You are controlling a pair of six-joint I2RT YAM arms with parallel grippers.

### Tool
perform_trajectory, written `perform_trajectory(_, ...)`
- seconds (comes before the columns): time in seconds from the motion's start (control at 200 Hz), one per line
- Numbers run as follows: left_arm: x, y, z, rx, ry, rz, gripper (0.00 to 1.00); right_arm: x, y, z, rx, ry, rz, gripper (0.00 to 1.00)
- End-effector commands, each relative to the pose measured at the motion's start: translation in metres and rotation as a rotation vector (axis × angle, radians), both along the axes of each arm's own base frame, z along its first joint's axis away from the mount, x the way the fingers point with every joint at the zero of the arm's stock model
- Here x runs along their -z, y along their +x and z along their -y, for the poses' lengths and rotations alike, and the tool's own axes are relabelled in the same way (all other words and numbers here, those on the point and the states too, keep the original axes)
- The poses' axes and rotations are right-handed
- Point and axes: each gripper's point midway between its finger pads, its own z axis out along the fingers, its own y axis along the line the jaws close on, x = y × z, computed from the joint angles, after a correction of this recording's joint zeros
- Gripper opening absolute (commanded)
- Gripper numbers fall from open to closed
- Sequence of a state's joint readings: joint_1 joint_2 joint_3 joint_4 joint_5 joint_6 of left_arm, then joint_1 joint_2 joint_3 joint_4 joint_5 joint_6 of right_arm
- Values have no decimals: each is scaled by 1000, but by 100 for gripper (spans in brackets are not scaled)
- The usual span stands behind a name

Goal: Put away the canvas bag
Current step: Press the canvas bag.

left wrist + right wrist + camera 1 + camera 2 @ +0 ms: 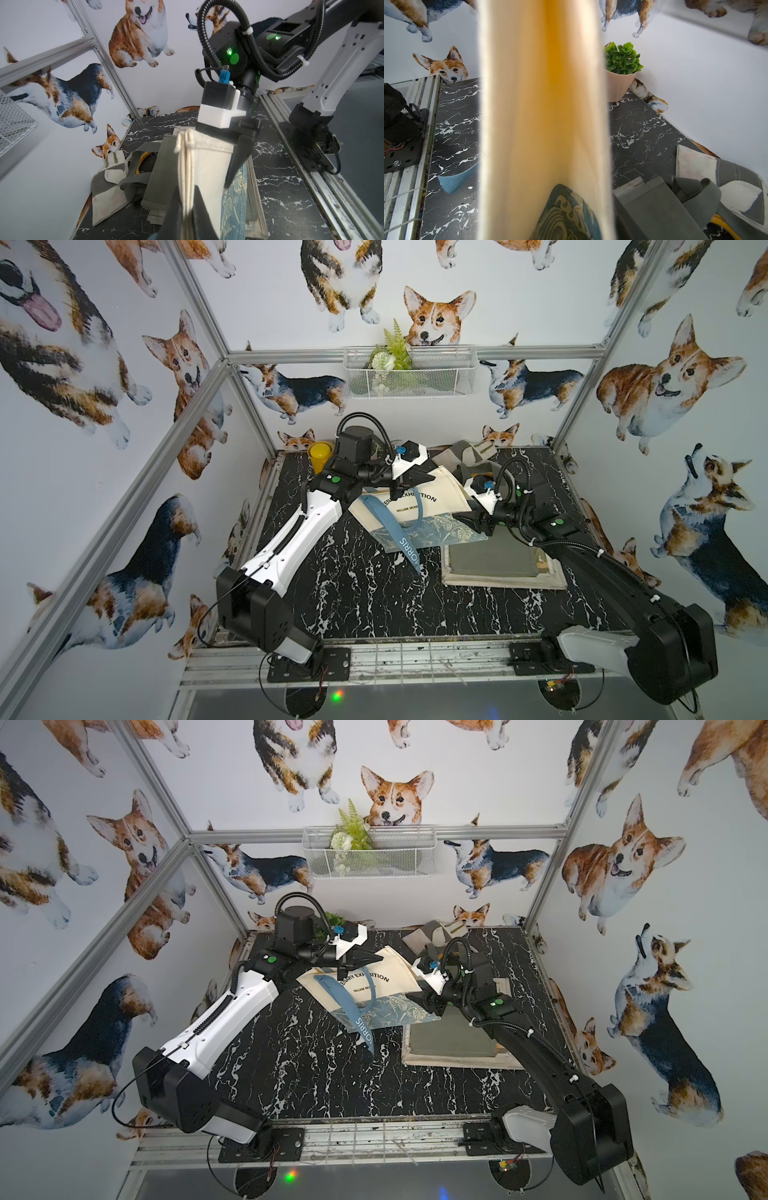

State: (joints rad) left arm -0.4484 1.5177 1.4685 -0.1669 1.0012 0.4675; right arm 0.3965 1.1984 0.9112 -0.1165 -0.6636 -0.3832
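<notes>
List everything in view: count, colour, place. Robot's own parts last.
canvas bag: one, cream with blue patterned base and blue strap, mid-table.
folded bags: one stack, grey-green on cream, right of table.
crumpled bag: one, grey and cream, back of table, right.
yellow object: one, mostly hidden under crumpled bag.
cup: one, yellow, back left corner.
potted plant: one, green in pale pot, by back wall.
wire basket: one, white, on back wall rail, holding greenery.
table: one, black marble, white veins.
left end effector: one, black, shut on canvas bag's edge.
right end effector: one, black, at the bag's opposite edge; grip unclear.
</notes>
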Motion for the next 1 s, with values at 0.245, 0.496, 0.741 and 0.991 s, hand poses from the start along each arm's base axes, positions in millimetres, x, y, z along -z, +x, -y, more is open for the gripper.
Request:
perform_trajectory(0.245, -75, 14, -37, -9, -274, 128, 0, -10, -9, 0, -21, 19, -19, 29)
perform_trajectory(0.496, -62, 23, -40, -46, -239, 108, 0, -47, -3, 8, -10, -13, 55, 0)
perform_trajectory(0.741, -23, 43, -47, -192, -71, 68, 50, -75, 12, 40, 77, -142, 53, 0)
perform_trajectory(0.991, -28, 47, -58, -380, 49, 202, 69, -86, 19, 64, 120, -346, 13, 0)
